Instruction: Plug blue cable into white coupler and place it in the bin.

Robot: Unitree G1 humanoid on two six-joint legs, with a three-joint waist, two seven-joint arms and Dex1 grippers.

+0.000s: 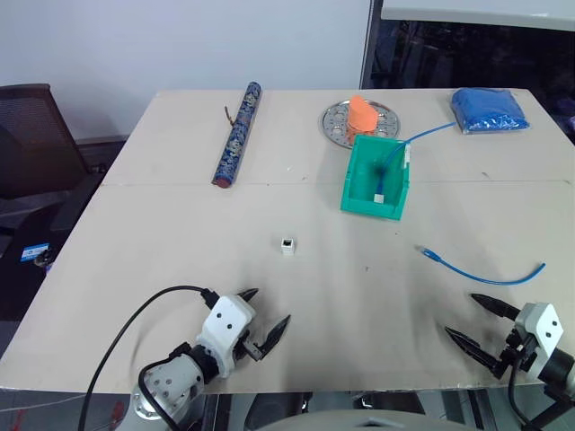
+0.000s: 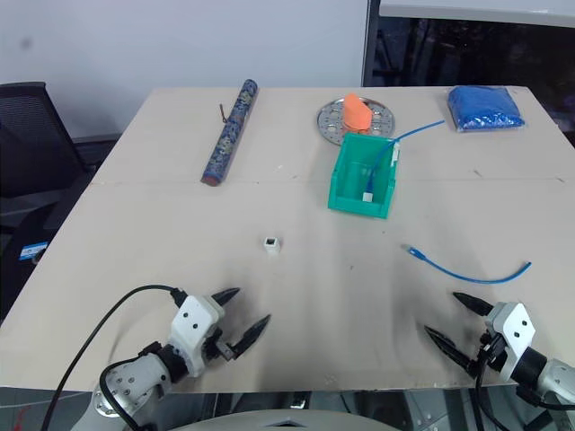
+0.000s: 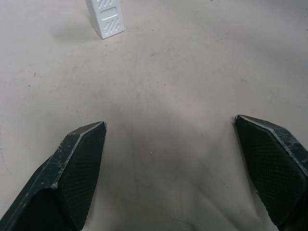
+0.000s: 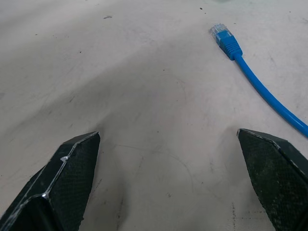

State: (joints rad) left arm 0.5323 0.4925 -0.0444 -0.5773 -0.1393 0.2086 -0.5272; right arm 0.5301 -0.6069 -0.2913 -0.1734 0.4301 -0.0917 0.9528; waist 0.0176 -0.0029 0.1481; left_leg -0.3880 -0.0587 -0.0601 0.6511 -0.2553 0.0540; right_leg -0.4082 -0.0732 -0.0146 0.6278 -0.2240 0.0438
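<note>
A: Two claws hover low over the near edge of the table (image 1: 180,224), both spread wide and gripping nothing. The bin (image 1: 361,193) sits toward the far side, already holding another blue cable.

B: And the free blue cable (image 1: 485,274)?

A: It lies loose on the table ahead of the right claw (image 1: 476,319), its clear plug pointing toward the middle. The white coupler (image 1: 287,244) stands alone, ahead of the left claw (image 1: 267,312) and well apart from the cable.

B: So nothing is picked up yet.

A: Likely the opening step. Next, each claw probably has to reach forward and close on its own piece before they can be mated.
</note>
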